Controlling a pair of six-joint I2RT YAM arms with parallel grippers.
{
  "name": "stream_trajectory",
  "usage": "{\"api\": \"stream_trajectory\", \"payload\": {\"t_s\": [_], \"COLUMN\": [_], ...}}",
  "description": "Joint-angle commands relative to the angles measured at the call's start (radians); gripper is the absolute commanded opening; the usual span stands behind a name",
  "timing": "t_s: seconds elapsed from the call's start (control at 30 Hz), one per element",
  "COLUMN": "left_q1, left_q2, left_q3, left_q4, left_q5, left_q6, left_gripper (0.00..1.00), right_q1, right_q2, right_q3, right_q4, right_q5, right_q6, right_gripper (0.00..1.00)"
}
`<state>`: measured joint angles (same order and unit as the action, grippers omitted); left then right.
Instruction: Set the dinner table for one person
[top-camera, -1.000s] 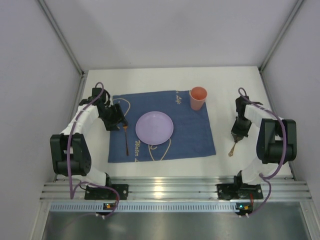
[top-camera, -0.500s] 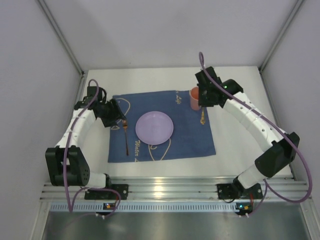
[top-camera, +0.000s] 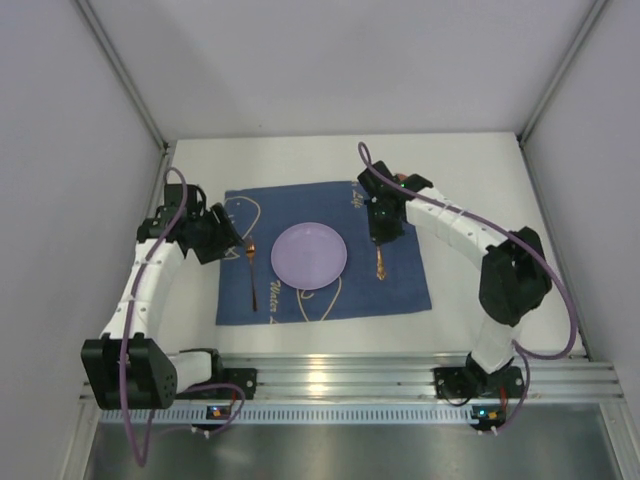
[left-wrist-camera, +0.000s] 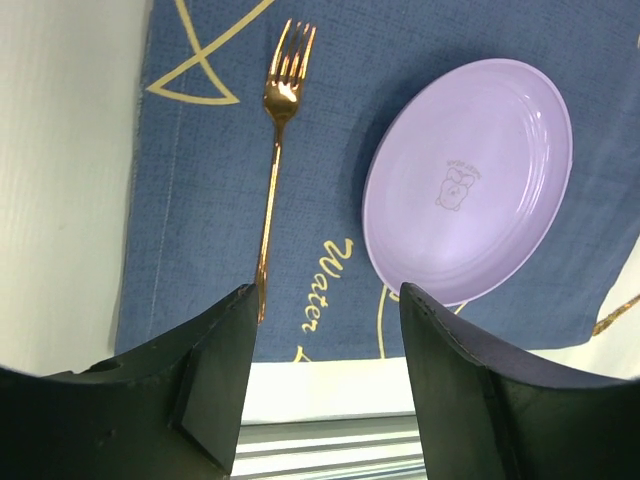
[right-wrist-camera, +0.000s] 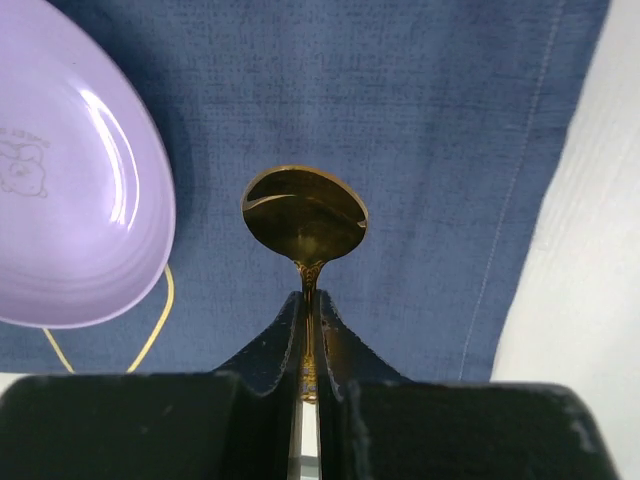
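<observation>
Dinner table (top-camera: 450, 165): white top, fills the floor of the enclosure, ribbed aluminium rail (top-camera: 350, 385) along its near edge. All places below are given relative to the plate (top-camera: 310, 255).

Plate: lilac, round, small printed figure at its centre. It sits flat on a dark blue placemat (top-camera: 400, 285), roughly mid-cloth.

Left of plate, farthest out: left gripper (left-wrist-camera: 325, 287), over the left part of the placemat. Jaws spread wide, nothing between them. Wrist view shows cloth and table edge through the gap.

Left of plate, just beside it: fork (top-camera: 252, 275), copper-coloured, lying flat on the placemat. Tines toward the far side, handle toward the rail. Apart from the plate rim, not touching. Left gripper is clear of the fork.

Right of plate, just beside it: right gripper (top-camera: 383, 228), over the right part of the placemat. Fingers clamped tight on the handle of a gold spoon (right-wrist-camera: 305, 215). Bowl sticks out past the fingertips and points away from the rail. Bowl is over blue cloth, between the plate rim and the cloth's right edge. Cannot tell whether the spoon touches the cloth or hangs just above it.

Right of plate, farther out: bare white tabletop beyond the placemat edge.
</observation>
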<state>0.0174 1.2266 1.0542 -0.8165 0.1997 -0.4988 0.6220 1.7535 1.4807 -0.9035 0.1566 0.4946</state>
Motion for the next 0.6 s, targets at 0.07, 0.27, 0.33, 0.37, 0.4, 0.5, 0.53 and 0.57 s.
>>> {"api": "stream_trajectory", "payload": {"t_s": [0.07, 0.27, 0.33, 0.37, 0.4, 0.5, 0.53, 0.57], "left_q1": [0.003, 0.001, 0.003, 0.003, 0.003, 0.001, 0.003, 0.003], "left_q2": [-0.07, -0.096, -0.099, -0.099, -0.101, -0.102, -0.102, -0.099], "left_q3": [-0.005, 0.012, 0.013, 0.013, 0.015, 0.015, 0.02, 0.024], "left_q4": [-0.076, -0.102, -0.11, -0.108, -0.108, -0.101, -0.099, -0.096], "left_q5": [-0.063, -0.086, -0.089, -0.092, -0.091, -0.094, -0.094, -0.094], "left_q6": [0.002, 0.002, 0.002, 0.0, -0.001, -0.006, -0.009, -0.009], "left_gripper": [0.64, 0.65, 0.65, 0.65, 0.65, 0.66, 0.66, 0.66], "right_q1": [0.012, 0.01, 0.01, 0.01, 0.01, 0.01, 0.01, 0.012], "right_q2": [0.073, 0.205, 0.236, 0.238, 0.236, 0.206, 0.193, 0.152], "right_q3": [0.018, 0.067, 0.069, 0.066, 0.055, 0.036, 0.039, 0.044], "right_q4": [0.12, 0.114, 0.106, 0.106, 0.106, 0.104, 0.101, 0.085], "right_q5": [-0.058, -0.051, -0.043, -0.035, -0.032, -0.014, 0.001, 0.009], "right_q6": [0.027, 0.036, 0.042, 0.044, 0.045, 0.042, 0.039, 0.038], "right_gripper": [0.0, 0.02, 0.25, 0.3, 0.41, 0.59, 0.61, 0.63]}}
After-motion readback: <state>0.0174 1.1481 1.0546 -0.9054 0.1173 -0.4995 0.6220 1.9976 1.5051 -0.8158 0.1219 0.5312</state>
